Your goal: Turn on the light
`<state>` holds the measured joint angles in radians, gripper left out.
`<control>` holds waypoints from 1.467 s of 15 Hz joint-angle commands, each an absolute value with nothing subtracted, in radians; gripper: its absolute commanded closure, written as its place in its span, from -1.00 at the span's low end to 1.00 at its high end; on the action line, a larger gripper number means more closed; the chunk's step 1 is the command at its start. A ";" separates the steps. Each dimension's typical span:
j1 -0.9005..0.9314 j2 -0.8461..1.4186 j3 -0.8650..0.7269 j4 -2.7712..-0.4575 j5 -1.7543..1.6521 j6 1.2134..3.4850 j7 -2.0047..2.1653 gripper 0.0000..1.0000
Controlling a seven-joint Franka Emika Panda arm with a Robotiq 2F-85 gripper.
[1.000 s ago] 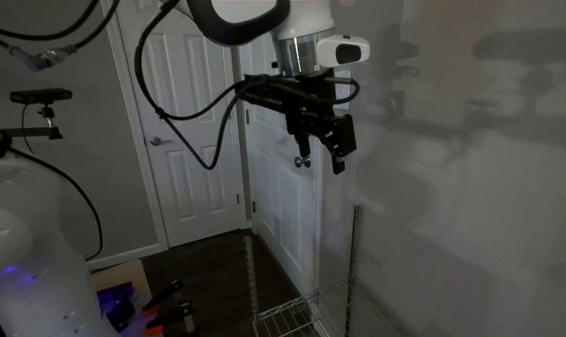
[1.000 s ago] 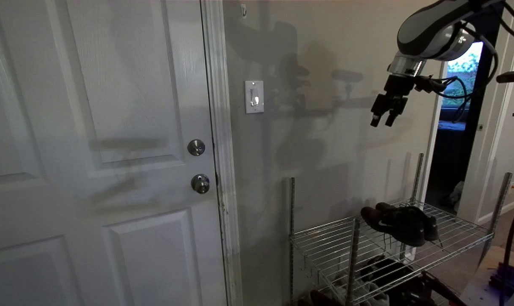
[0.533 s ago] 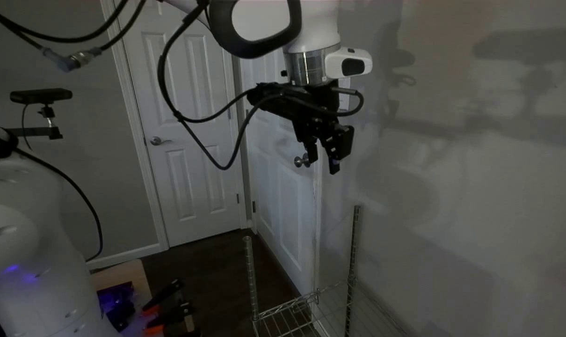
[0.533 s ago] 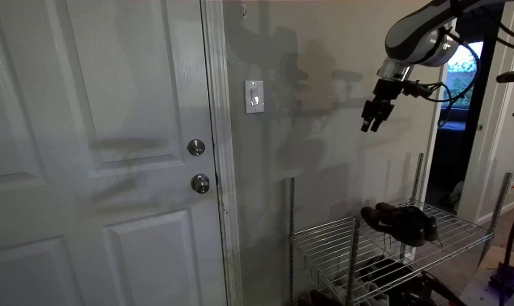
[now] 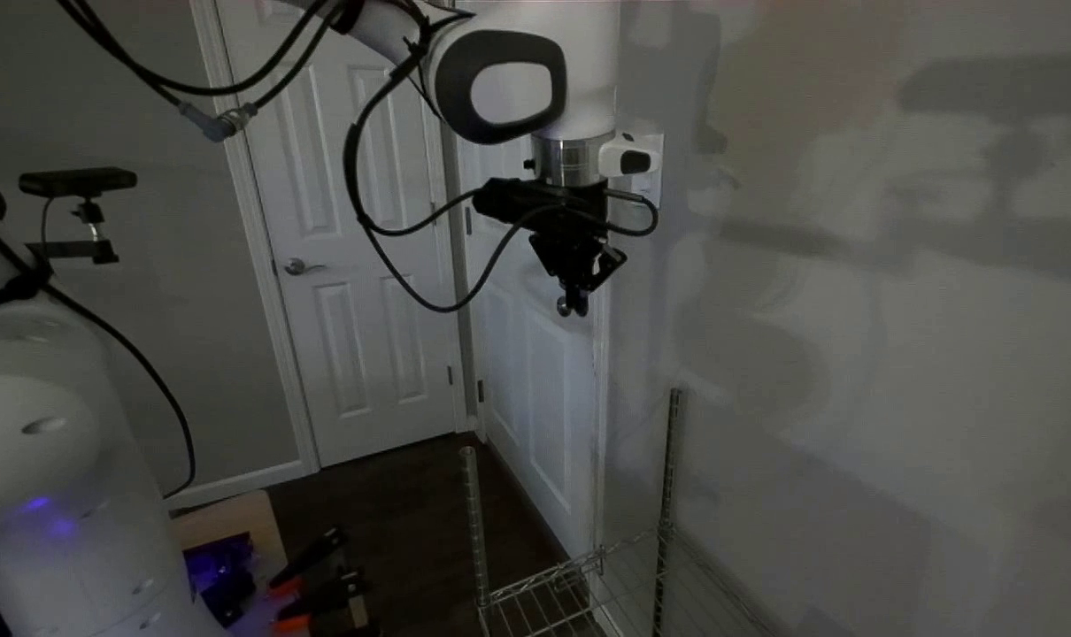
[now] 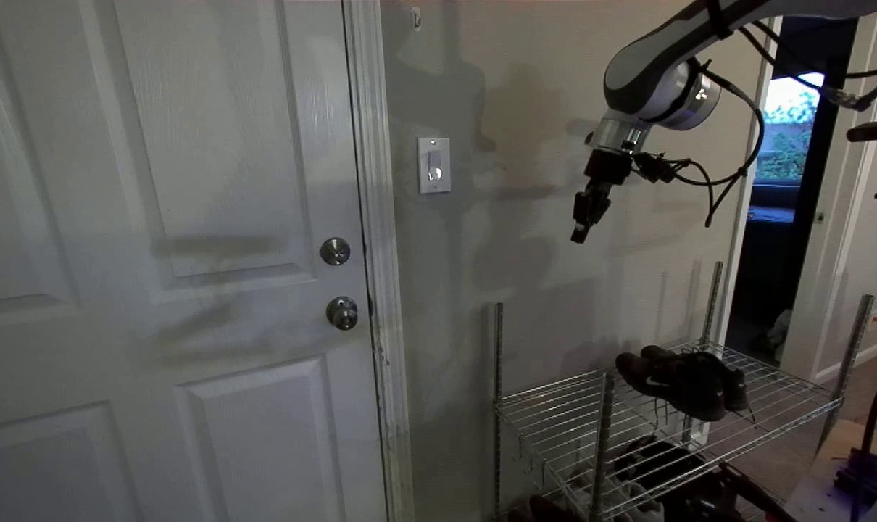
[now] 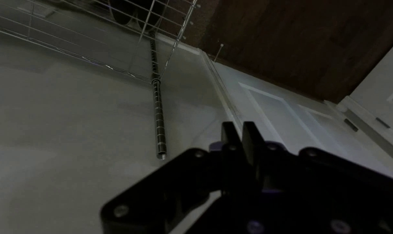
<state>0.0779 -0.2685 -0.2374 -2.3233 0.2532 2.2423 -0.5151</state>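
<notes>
Exterior view: downward-slanted empty hand point(image 6: 579, 235), well apart from light switch point(image 6: 434, 165); wrist view, fingertips point(image 7: 229, 132) nearly together.

Grey shadows point(image 6: 453, 101) dim the flat beige wall point(image 6: 540, 246), but the blue-green glass window point(image 6: 785, 138) and white rectangular switch point(image 6: 434, 166) shine.

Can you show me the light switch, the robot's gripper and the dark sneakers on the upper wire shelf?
Light switch point(image 6: 435, 165): in an exterior view, on its paddle.
Gripper point(image 7: 238, 128): in the wrist view, midway between its fingertips.
Dark sneakers point(image 6: 683, 384): in an exterior view, on the nearer one's side.
</notes>
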 commanded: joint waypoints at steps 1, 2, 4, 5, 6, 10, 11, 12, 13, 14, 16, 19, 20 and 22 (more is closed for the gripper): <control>0.073 -0.209 -0.194 -2.279 0.235 2.282 -0.615 0.98; 0.074 -0.195 -0.182 -2.269 0.224 2.297 -0.639 0.98; 0.079 -0.157 -0.151 -2.245 0.209 2.341 -0.686 0.88; 0.077 -0.138 -0.133 -2.234 0.192 2.361 -0.691 0.91; 0.074 -0.116 -0.113 -2.224 0.162 2.386 -0.682 0.88; 0.066 -0.052 -0.048 -2.198 0.002 2.481 -0.620 0.90; 0.065 -0.043 -0.036 -2.196 -0.036 2.511 -0.603 0.92; 0.065 -0.037 -0.028 -2.193 -0.065 2.534 -0.595 0.90; 0.062 -0.053 -0.032 -2.204 -0.005 2.493 -0.623 0.89; 0.063 -0.044 -0.024 -2.200 -0.025 2.509 -0.615 0.89; 0.063 -0.039 -0.019 -2.197 -0.033 2.516 -0.614 0.89; 0.061 -0.039 -0.020 -2.194 -0.034 2.516 -0.614 0.89; 0.061 -0.039 -0.020 -2.194 -0.034 2.516 -0.614 0.89; 0.061 -0.039 -0.020 -2.193 -0.034 2.516 -0.614 0.89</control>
